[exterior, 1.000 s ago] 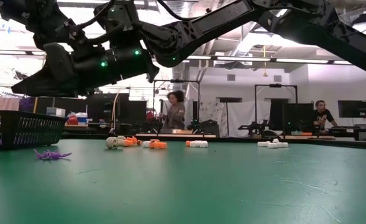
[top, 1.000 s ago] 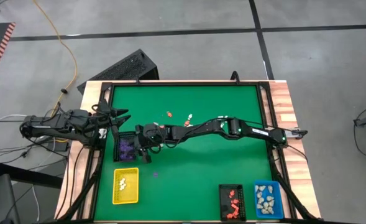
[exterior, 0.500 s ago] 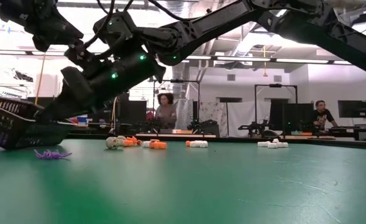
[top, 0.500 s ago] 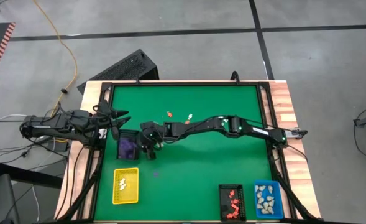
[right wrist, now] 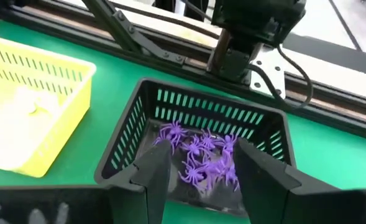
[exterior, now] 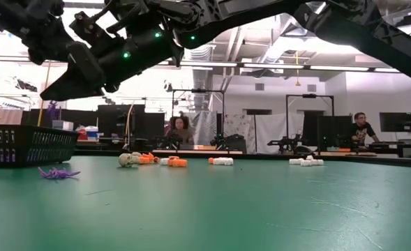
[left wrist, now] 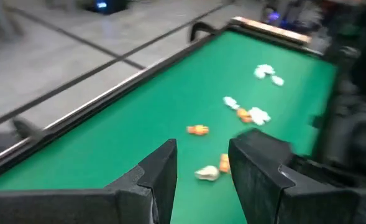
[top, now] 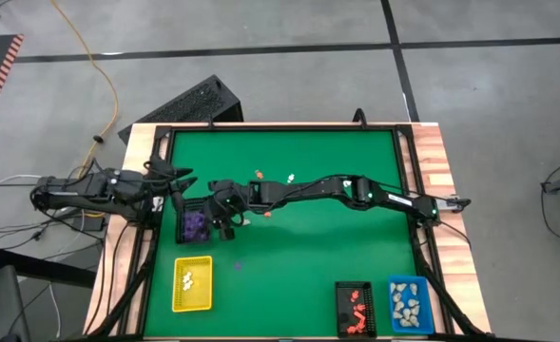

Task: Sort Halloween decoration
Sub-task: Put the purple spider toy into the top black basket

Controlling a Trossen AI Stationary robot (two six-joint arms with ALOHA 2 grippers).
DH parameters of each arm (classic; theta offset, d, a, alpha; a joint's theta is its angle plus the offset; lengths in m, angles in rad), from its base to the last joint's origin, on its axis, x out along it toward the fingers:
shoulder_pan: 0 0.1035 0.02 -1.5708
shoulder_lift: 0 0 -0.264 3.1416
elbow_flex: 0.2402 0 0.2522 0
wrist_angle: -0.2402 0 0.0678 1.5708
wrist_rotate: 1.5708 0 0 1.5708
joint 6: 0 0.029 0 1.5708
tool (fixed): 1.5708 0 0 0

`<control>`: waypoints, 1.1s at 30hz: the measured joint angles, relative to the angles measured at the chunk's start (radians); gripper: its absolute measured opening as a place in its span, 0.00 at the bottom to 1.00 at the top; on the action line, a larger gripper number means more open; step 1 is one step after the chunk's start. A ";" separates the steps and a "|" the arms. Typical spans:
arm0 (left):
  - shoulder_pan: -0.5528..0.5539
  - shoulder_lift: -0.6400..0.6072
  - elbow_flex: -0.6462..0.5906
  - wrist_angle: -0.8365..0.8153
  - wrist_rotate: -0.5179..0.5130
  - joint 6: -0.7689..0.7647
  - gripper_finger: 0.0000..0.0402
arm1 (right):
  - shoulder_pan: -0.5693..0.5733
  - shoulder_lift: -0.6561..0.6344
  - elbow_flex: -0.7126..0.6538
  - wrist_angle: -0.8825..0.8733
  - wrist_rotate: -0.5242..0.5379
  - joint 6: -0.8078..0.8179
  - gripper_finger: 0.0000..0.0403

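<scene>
Purple spider figurines piled in the black tray at table left – spindly legs, tangled. Right gripper hovers above them, fingers apart, empty. Left gripper at the left edge, parted, holding nothing. Orange and white pieces loose mid-table.

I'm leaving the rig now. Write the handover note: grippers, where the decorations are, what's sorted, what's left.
Right gripper: open, empty, hanging over the black tray of purple spiders.
Left gripper: open, empty, at the table's left edge beside that tray.
Done: white pieces in the yellow tray; orange-red ones in the second black tray; cream ones in the blue tray.
Left: one purple spider loose on the green mat near the spider tray; a few orange and white figurines at mid-table, beyond the arms.
</scene>
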 joint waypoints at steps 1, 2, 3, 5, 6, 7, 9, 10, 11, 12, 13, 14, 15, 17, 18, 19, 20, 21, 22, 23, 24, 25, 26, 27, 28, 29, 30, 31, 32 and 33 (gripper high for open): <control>0.001 -0.003 0.000 0.000 -0.009 -0.011 0.33 | 0.000 -0.001 0.000 -0.005 0.000 -0.001 0.48; 0.000 -0.011 0.000 0.004 0.006 -0.016 0.33 | 0.000 -0.002 0.000 -0.006 0.000 -0.001 0.48; 0.000 -0.019 0.000 0.005 0.040 -0.027 0.33 | -0.001 -0.002 0.000 -0.005 0.000 -0.001 0.48; 0.000 -0.036 0.000 -0.006 0.085 -0.091 0.32 | -0.002 -0.003 0.000 -0.002 0.000 -0.002 0.48; 0.000 -0.043 0.000 -0.027 0.088 -0.138 0.31 | -0.002 -0.005 0.000 0.001 0.000 -0.003 0.48; 0.000 -0.051 0.000 -0.057 0.082 -0.186 0.29 | -0.003 -0.009 0.000 0.000 0.000 -0.008 0.48; 0.000 -0.059 0.000 -0.113 0.046 -0.260 0.23 | -0.006 -0.014 0.000 0.002 0.000 -0.016 0.48; 0.000 -0.059 0.000 -0.140 0.020 -0.297 0.20 | -0.009 -0.016 0.000 0.003 0.000 -0.019 0.48; 0.000 -0.059 0.000 -0.164 0.001 -0.335 0.16 | -0.011 -0.017 0.000 0.005 0.000 -0.019 0.48; 0.001 -0.059 0.000 -0.181 -0.008 -0.365 0.12 | -0.015 -0.018 0.000 0.004 0.000 -0.019 0.48; 0.000 -0.059 0.000 -0.186 0.000 -0.386 0.07 | -0.016 -0.022 0.000 -0.006 0.000 -0.018 0.48; 0.000 -0.059 0.000 -0.193 0.025 -0.406 0.04 | -0.019 -0.025 0.000 -0.014 0.000 -0.015 0.48; 0.000 -0.059 0.000 -0.205 0.059 -0.430 0.02 | -0.021 -0.027 0.000 -0.009 0.000 -0.015 0.48; 0.000 -0.059 0.000 -0.236 0.123 -0.470 0.01 | -0.024 -0.033 0.000 -0.001 0.000 -0.013 0.48; 0.000 -0.059 0.000 -0.253 0.146 -0.488 0.01 | -0.026 -0.039 0.000 -0.001 0.001 -0.014 0.48; 0.000 -0.059 0.000 -0.277 0.162 -0.506 0.00 | -0.030 -0.041 0.000 0.002 0.000 -0.014 0.48; 0.000 -0.059 0.000 -0.303 0.172 -0.517 0.00 | -0.031 -0.042 0.000 0.014 0.000 -0.013 0.48; 0.000 -0.059 0.000 -0.320 0.178 -0.521 0.00 | -0.033 -0.043 0.000 0.022 0.000 -0.012 0.48; 0.000 -0.059 0.000 -0.325 0.185 -0.524 0.00 | -0.034 -0.043 0.000 0.029 0.000 -0.011 0.48; 0.000 -0.059 0.000 -0.323 0.194 -0.529 0.00 | -0.035 -0.043 0.000 0.036 0.000 -0.011 0.48; 0.000 -0.059 0.000 -0.321 0.203 -0.529 0.00 | -0.035 -0.043 0.000 0.048 0.000 -0.007 0.48; 0.000 -0.059 0.000 -0.315 0.214 -0.517 0.00 | -0.035 -0.043 0.000 0.064 0.000 -0.002 0.48; 0.000 -0.059 0.000 -0.304 0.226 -0.498 0.00 | -0.035 -0.043 0.000 0.081 0.000 0.003 0.48; 0.000 -0.059 0.000 -0.292 0.230 -0.483 0.00 | -0.035 -0.043 0.000 0.101 0.000 0.006 0.48; 0.000 -0.059 0.000 -0.283 0.230 -0.474 0.00 | -0.035 -0.043 0.000 0.117 0.000 0.007 0.48; 0.000 -0.059 0.000 -0.272 0.229 -0.466 0.00 | -0.034 -0.043 0.000 0.131 0.000 0.008 0.48; 0.000 -0.059 0.000 -0.258 0.229 -0.456 0.00 | -0.031 -0.043 0.000 0.144 0.000 0.008 0.48; 0.000 -0.059 0.000 -0.243 0.229 -0.442 0.00 | -0.029 -0.043 0.000 0.154 0.000 0.007 0.48; 0.000 -0.059 0.000 -0.235 0.229 -0.432 0.00 | -0.027 -0.043 0.000 0.165 0.000 0.007 0.48; 0.000 -0.059 0.000 -0.231 0.232 -0.424 0.00 | -0.026 -0.043 0.000 0.173 0.000 0.007 0.48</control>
